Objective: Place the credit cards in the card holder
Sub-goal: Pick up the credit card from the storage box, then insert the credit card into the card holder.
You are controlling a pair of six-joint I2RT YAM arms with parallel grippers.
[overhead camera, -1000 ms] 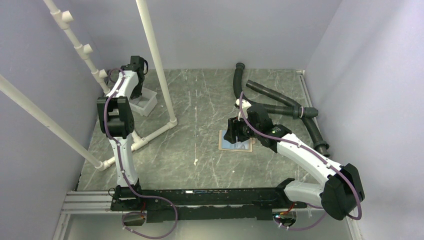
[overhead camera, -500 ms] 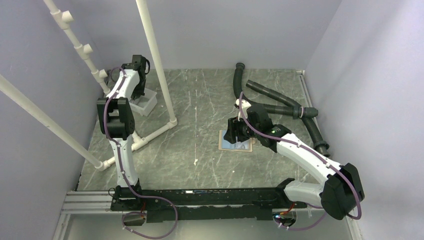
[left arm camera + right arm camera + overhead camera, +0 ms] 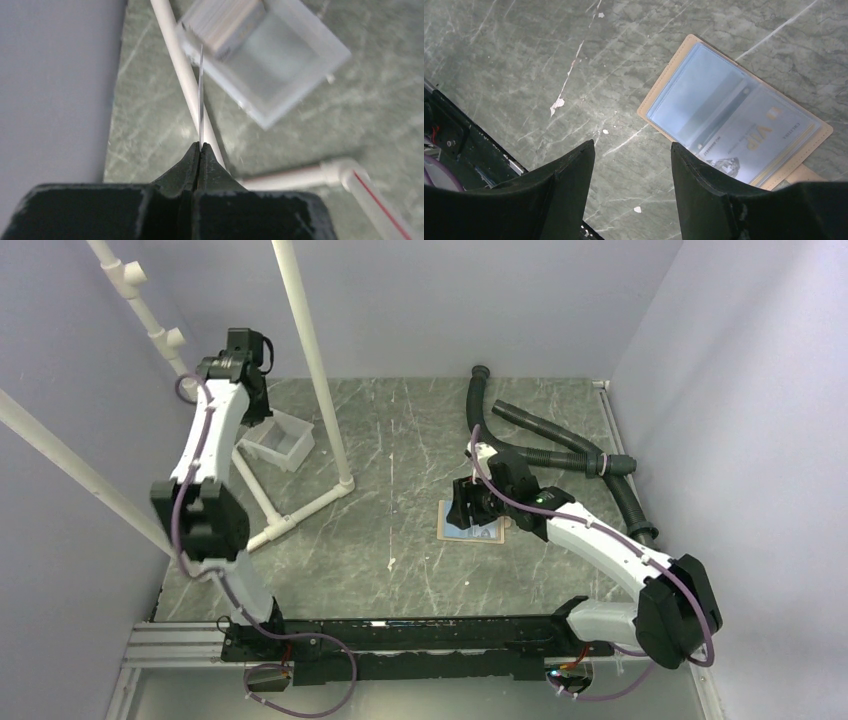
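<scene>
The card holder (image 3: 684, 95) lies open on the table, tan rim and pale blue-grey inside, with a pale card marked VIP (image 3: 759, 142) in its right half. It also shows in the top view (image 3: 478, 532). My right gripper (image 3: 631, 147) is open and empty, hovering over the holder's left edge; in the top view it (image 3: 465, 502) is above the holder. My left gripper (image 3: 200, 146) is shut on a thin card (image 3: 200, 95) seen edge-on, held above the white tray (image 3: 300, 65). Several more cards (image 3: 225, 27) stand in the tray's corner. In the top view the left gripper (image 3: 255, 390) is raised at the far left.
A white pipe frame (image 3: 310, 350) stands on the left, with a pipe (image 3: 182, 85) running under my left gripper beside the tray (image 3: 280, 445). Black corrugated hoses (image 3: 560, 440) lie at the back right. Purple walls close in on three sides.
My left arm has risen from the tray and moved slightly back with the card in its jaws. My right arm has hardly moved.
</scene>
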